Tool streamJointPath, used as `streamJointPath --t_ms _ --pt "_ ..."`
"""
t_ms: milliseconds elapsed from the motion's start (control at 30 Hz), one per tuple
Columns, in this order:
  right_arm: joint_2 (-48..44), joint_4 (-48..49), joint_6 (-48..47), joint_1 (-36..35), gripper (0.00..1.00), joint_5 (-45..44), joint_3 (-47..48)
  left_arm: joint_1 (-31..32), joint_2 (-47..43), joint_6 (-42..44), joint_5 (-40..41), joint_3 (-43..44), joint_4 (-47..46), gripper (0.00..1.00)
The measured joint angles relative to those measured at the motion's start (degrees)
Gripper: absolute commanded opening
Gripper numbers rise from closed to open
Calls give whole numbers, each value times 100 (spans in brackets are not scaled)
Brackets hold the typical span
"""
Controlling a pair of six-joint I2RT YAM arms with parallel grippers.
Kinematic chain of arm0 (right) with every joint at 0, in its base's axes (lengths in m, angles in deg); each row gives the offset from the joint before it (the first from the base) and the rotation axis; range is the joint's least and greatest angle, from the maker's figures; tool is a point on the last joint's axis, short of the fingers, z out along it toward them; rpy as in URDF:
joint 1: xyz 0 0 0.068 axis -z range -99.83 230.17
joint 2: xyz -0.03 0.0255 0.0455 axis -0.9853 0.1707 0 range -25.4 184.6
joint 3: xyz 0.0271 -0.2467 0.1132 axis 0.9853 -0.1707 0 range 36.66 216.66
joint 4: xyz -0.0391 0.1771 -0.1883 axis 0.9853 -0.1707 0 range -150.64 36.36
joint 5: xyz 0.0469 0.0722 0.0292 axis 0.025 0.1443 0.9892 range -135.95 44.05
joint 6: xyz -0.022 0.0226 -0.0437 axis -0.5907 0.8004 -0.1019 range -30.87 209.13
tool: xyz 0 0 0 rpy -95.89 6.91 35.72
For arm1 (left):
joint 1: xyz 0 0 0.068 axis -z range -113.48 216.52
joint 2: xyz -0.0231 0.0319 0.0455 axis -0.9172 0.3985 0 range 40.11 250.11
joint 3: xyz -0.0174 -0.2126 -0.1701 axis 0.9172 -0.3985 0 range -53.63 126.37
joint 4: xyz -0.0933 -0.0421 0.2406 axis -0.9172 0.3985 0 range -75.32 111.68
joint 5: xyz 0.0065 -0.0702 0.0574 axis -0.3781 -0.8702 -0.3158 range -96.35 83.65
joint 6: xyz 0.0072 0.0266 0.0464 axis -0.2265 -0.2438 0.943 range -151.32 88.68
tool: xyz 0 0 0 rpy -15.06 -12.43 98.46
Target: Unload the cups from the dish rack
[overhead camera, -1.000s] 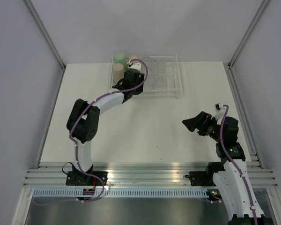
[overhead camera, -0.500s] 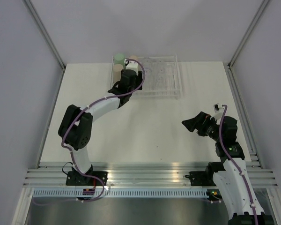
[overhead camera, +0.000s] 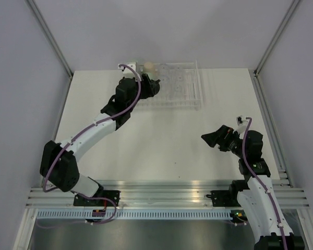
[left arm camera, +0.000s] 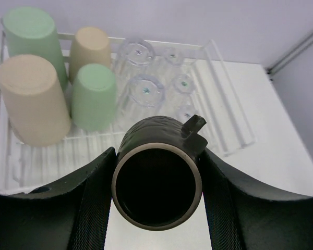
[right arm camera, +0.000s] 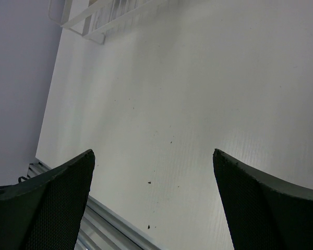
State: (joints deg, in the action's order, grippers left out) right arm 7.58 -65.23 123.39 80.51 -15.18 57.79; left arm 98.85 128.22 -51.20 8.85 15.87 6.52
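My left gripper (left arm camera: 157, 172) is shut on the small dark brown cup (left arm camera: 155, 130), gripping its sides, with the cup's base facing the wrist camera. It hangs over the near edge of the white wire dish rack (left arm camera: 235, 122). In the rack stand two green tumblers (left arm camera: 31, 36) (left arm camera: 94, 96), two beige tumblers (left arm camera: 34, 99) (left arm camera: 91, 47) and several clear cups (left arm camera: 142, 94), all upside down. In the top view the left gripper (overhead camera: 149, 86) sits at the rack's (overhead camera: 190, 86) left part and hides most tumblers. My right gripper (overhead camera: 211, 138) (right arm camera: 154, 172) is open and empty above the table.
The white table (overhead camera: 161, 135) runs from the rack to the metal rail (overhead camera: 167, 190) at the near edge. Grey walls enclose the back and both sides. A corner of the rack (right arm camera: 88, 21) shows at the top of the right wrist view.
The left arm has stretched out, its elbow swinging left and toward the near edge, and its wrist now covers the tumblers in the top view. The right arm has barely moved.
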Motion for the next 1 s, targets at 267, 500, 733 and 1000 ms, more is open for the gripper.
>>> streamJointPath --t_ms 267,500,733,1000 --pt "-90 1506 590 -26 98 872 -555 -111 -1609 -1963 -1821 -1672 -170 2" --pt "605 4087 1991 -352 93 1650 -1287 -245 -1862 -3832 -3519 -3532 -1062 2" --pt "1401 5195 2234 -1878 90 1427 -1231 -247 -1679 -5237 -4227 -4756 -2885 2" --pt "2538 5311 1823 -3294 86 380 -890 -238 -686 -6435 -4385 -5453 -5169 2"
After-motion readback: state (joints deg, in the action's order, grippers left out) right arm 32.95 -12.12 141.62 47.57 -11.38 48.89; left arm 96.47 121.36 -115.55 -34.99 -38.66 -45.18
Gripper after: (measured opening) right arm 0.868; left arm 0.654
